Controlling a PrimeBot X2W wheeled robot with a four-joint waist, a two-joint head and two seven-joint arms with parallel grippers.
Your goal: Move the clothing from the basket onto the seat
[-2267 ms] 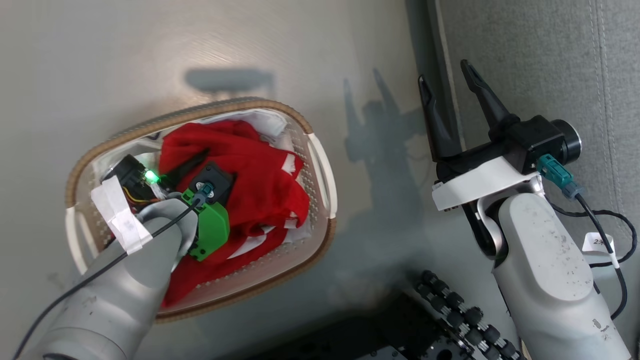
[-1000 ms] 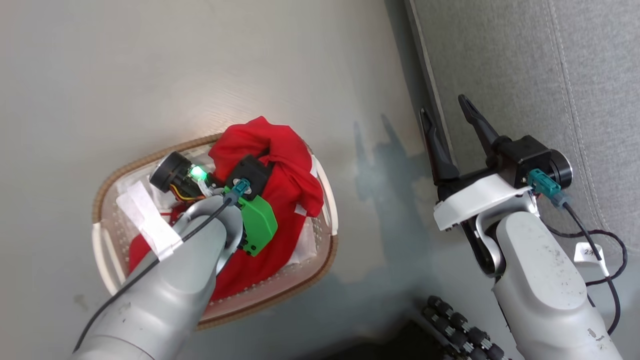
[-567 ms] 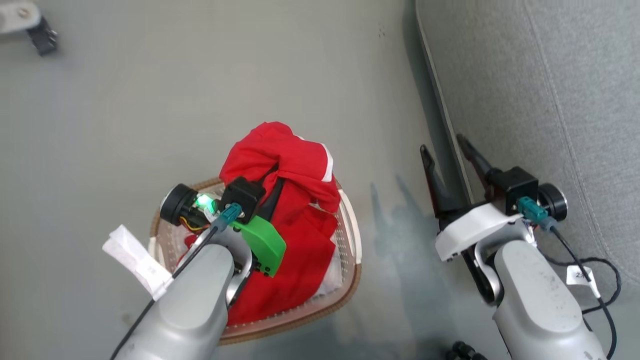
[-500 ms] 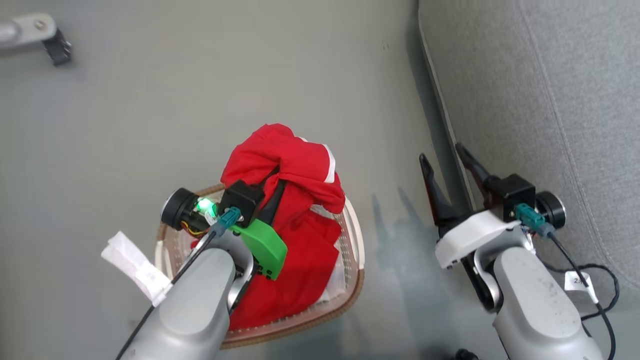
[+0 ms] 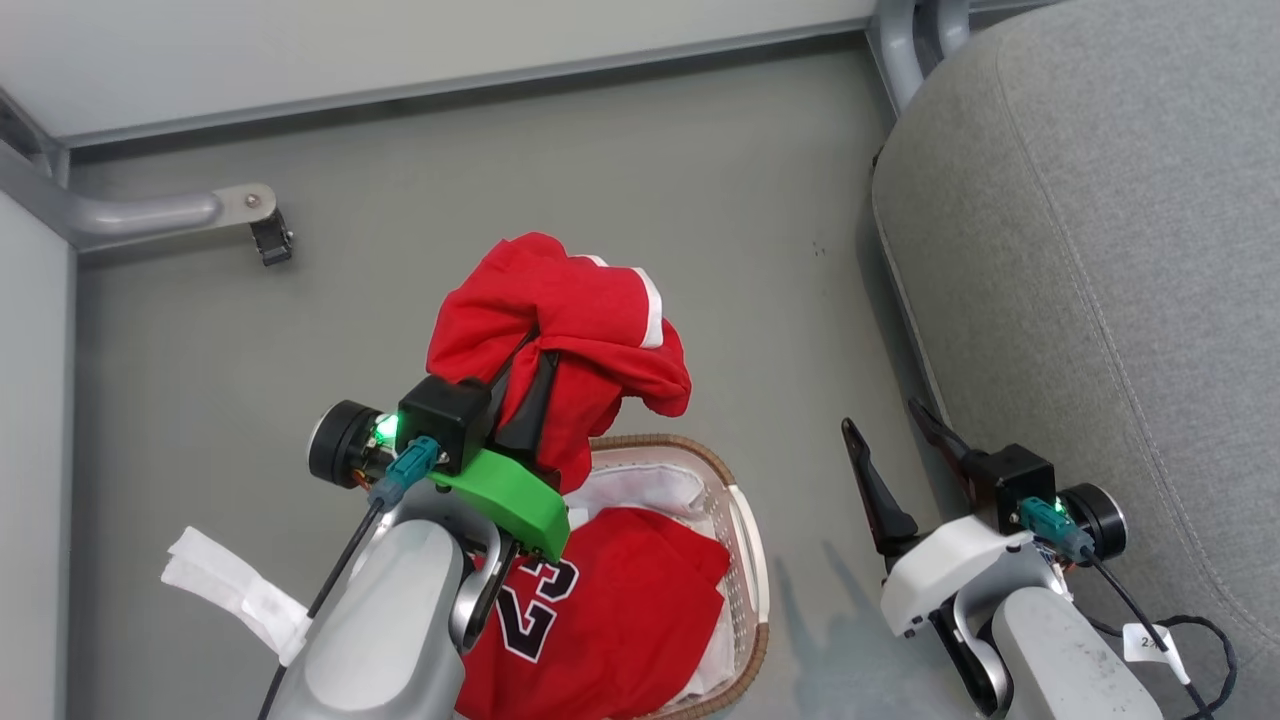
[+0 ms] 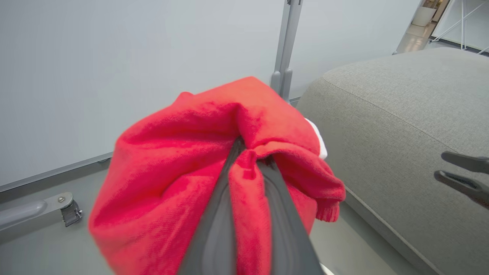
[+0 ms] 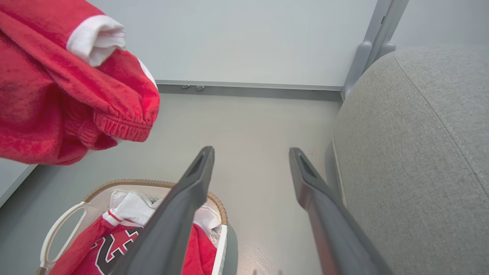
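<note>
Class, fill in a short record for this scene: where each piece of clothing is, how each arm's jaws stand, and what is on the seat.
Held garment: red garment with white trim, held up clear of the basket
Left jaws: shut on the red garment
Right jaws: open, holding nothing, close beside the seat
In basket: red jersey numbered 23, lying on white clothing
Seat: grey, no clothing on the part in view

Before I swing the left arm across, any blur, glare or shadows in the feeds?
Head view: sharp, evenly lit, a faint shadow on the floor beside the basket. Left wrist view: the held garment sits close and soft-focused, the seat crisp behind. Right wrist view: no glare, the dark fingers slightly blurred.
</note>
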